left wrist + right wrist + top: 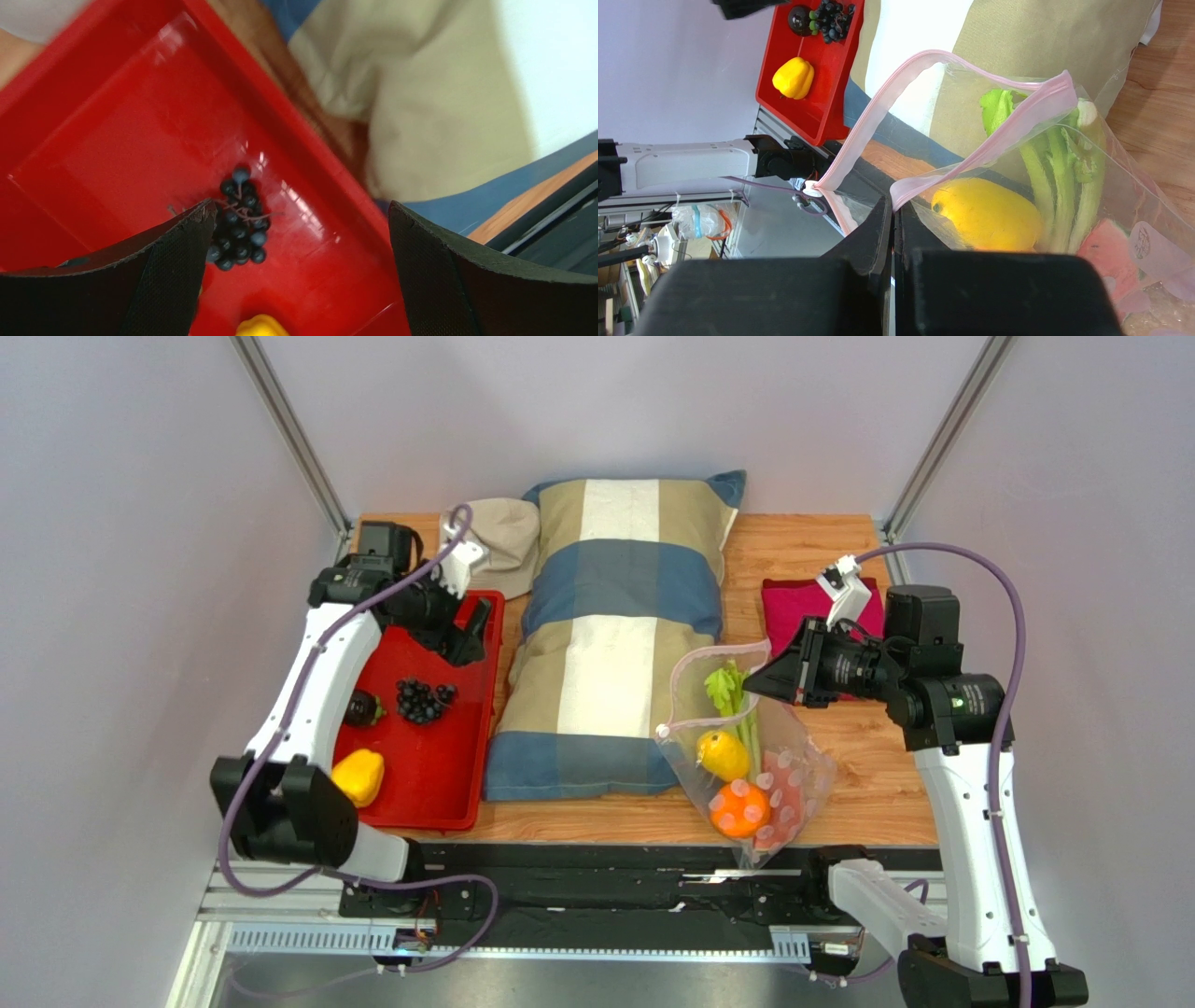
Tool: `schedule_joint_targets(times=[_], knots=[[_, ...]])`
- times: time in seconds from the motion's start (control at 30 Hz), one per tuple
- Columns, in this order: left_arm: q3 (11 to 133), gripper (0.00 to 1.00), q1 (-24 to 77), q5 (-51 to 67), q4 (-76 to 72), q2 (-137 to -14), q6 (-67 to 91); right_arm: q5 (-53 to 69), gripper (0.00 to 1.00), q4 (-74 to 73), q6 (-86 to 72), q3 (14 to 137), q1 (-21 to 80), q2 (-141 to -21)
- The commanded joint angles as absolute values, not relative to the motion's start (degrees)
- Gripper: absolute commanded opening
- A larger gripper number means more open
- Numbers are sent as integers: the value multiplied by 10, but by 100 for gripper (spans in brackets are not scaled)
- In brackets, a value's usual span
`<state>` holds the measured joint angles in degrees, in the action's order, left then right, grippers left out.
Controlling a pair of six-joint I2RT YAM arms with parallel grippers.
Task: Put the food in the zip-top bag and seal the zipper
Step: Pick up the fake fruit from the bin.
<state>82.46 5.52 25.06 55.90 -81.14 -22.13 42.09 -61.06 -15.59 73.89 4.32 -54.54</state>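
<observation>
Mid-loading: my left jaws hang spread over the grape cluster [238,220], nine o'clock on the bench [870,784]; right jaws pinch the zipper [983,145] of the zip-top bag [1120,175], four o'clock. Next, probably: lower, close.

Table [842,560]: tray [449,770], pillow [617,644], bag [814,773], cloth [790,602]

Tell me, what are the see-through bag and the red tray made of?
The zip-top bag looks like thin clear plastic, shiny and crinkly: the food shows through it. The red tray is probably hard glossy plastic, since light glints off its smooth floor.
</observation>
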Motion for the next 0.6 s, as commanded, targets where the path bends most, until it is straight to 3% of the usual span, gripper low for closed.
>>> schedule_joint_targets(times=[0.0,0.13,0.57], knots=[[791,95,53,186,568,-852,-437,428,0,-603,-151,757,42,-547],[811,95,48,88,552,-952,-510,425,0,-610,-151,759,41,-548],[775,93,44,-22,538,-1091,-595,397,0,-628,-136,767,42,-555]])
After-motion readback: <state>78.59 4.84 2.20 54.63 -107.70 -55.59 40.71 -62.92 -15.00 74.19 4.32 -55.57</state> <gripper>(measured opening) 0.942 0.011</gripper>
